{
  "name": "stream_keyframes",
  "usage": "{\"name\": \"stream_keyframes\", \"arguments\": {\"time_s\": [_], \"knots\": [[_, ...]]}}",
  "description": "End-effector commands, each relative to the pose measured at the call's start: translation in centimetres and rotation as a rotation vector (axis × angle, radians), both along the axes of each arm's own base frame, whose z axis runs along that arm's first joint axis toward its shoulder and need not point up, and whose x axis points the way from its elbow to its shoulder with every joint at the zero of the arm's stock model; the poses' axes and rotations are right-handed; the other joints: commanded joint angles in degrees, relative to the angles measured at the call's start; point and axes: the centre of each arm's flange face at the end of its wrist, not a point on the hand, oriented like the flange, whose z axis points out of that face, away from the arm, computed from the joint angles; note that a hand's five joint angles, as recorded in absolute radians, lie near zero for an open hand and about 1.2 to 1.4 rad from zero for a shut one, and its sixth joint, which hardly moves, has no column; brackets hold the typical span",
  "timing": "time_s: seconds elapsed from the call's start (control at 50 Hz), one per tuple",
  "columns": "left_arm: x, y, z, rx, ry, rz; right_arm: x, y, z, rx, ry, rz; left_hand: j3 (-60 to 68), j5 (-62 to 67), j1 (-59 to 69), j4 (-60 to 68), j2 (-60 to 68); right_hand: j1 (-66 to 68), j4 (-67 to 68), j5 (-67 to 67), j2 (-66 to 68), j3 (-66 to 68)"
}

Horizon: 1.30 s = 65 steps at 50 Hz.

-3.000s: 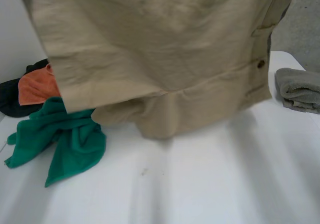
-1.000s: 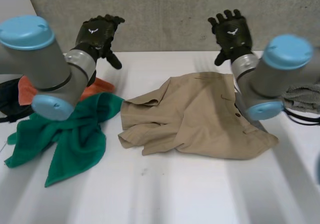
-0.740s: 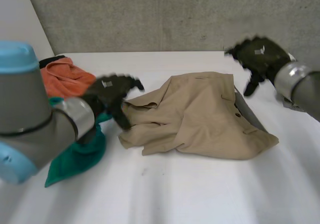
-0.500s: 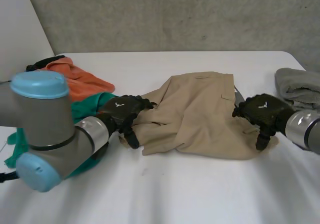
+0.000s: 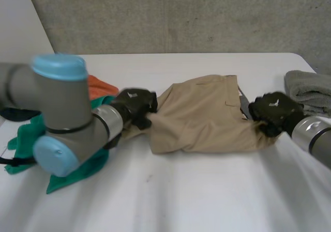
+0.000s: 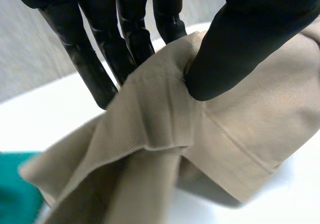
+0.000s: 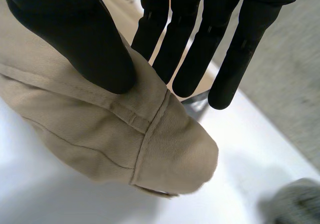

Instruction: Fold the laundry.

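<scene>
A tan garment (image 5: 207, 116) lies crumpled across the middle of the white table (image 5: 181, 190). My left hand (image 5: 135, 105) is at its left end. In the left wrist view the thumb (image 6: 240, 39) presses a seamed edge of the tan cloth (image 6: 150, 134) against the fingers (image 6: 90, 59) behind it. My right hand (image 5: 274, 110) is at the garment's right end. There the thumb (image 7: 75, 34) pinches a hemmed fold of the cloth (image 7: 100, 129) against the fingers (image 7: 200, 49).
A green cloth (image 5: 23, 134) lies at the left under my left arm (image 5: 67, 118), with an orange cloth (image 5: 98, 86) behind it. A folded grey towel (image 5: 307, 90) sits at the right edge. A grey wall stands behind the table.
Both hands came down from raised and open to the garment's two ends and closed on the cloth. The garment is now drawn out sideways between them.
</scene>
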Motion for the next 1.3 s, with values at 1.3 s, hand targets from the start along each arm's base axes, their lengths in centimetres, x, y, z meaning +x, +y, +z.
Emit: {"name": "stream_keyframes", "arguments": {"time_s": [1.3], "knots": [[7.3, 1.9, -4.0, -0.034, -0.188, 0.116, 9.6, 1.9, -0.6, -0.016, -0.168, -0.121, -36.6, -36.8, -34.4, -37.6, -37.5, 17.8, 11.6, 13.4, 12.6, 12.0]]}}
